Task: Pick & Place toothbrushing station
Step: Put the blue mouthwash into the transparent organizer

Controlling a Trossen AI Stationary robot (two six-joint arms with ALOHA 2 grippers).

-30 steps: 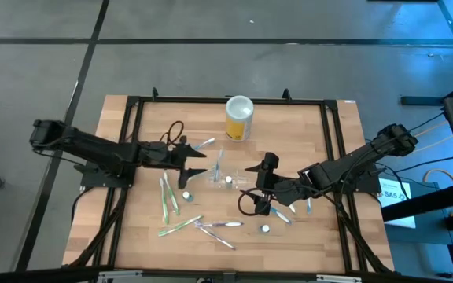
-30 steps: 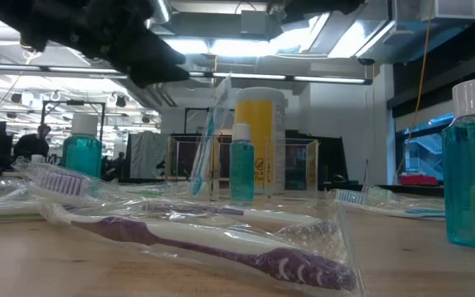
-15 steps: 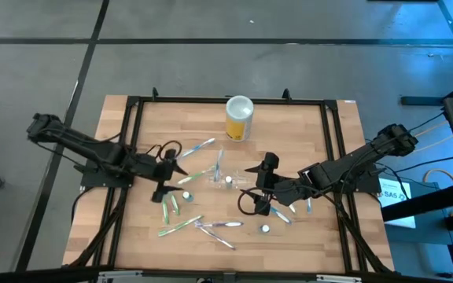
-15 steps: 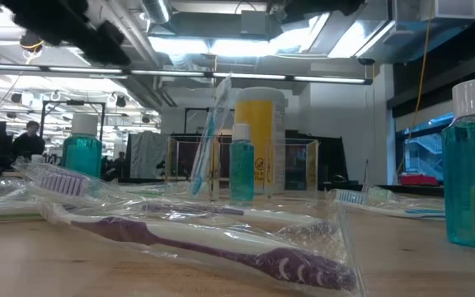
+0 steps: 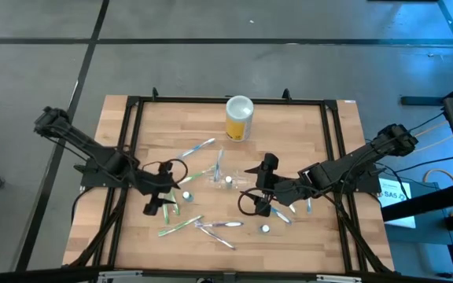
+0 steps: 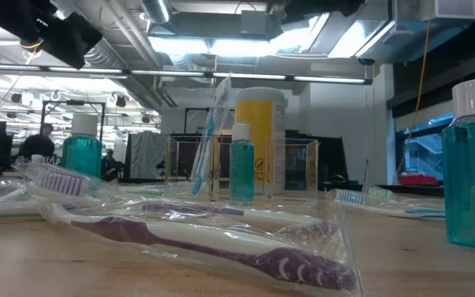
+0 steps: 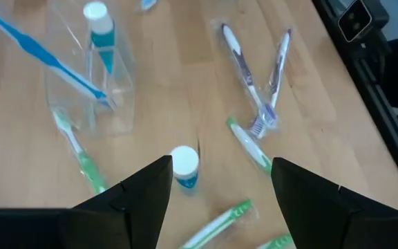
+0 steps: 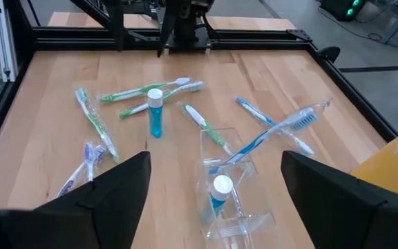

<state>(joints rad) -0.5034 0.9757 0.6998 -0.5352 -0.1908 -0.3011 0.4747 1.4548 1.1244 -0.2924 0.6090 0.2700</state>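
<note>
The toothbrushing station (image 5: 224, 175) is a small clear container standing upright on the wood at the table's middle. It holds a blue toothbrush (image 8: 268, 135) and a small teal bottle (image 8: 220, 190), and it also shows in the low view (image 6: 246, 169) and the left wrist view (image 7: 92, 76). My right gripper (image 5: 252, 187) is open and empty just right of the station, with the station ahead of its fingers. My left gripper (image 5: 166, 196) is open and empty to the station's left and nearer the front edge, beside a loose white-capped bottle (image 7: 184, 166).
A yellow canister with a white lid (image 5: 239, 118) stands at the far middle. Several wrapped toothbrushes (image 5: 181, 225) and small teal bottles (image 5: 264, 229) lie scattered over the near half. A black frame (image 5: 132, 102) borders the table. A person (image 6: 44, 142) shows in the room behind.
My left gripper has drawn back from the station, toward the table's left and near edges, staying open and empty. The station and the things in it have stayed in place.
</note>
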